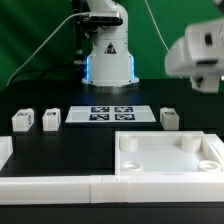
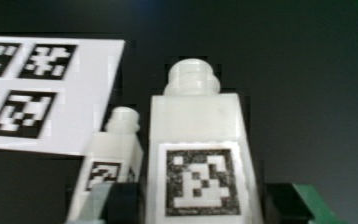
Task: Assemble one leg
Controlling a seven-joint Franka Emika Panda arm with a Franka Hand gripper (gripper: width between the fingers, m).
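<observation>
Leg (image 2: 197, 140) stands clamped between my fingers (image 2: 300, 203). It is a white block, upright before my wrist camera, with its tag face toward the lens and a rounded peg (image 2: 190, 75) at its far end. My gripper (image 2: 197, 207) is closed on this leg. My arm (image 1: 200, 50) hangs blurred at the exterior view's right, well above the black table (image 1: 70, 145), so the leg is up in the air with me.

Below it, and smaller in the wrist view, a second leg (image 2: 114, 150) lies on the table near the marker board (image 2: 43, 90).

The one container is the large white tray part (image 1: 160, 158), at the exterior view's lower right. Its recess shows bare white floor and round holes at the corners.

On the table, a single leg (image 1: 169, 117) lies to the exterior view's right of the marker board, and a pair of legs (image 1: 36, 120) lies to its left. A low white wall (image 1: 50, 187) runs along the front edge and meets the tray part. Open black surface lies between that wall and the row of legs.
</observation>
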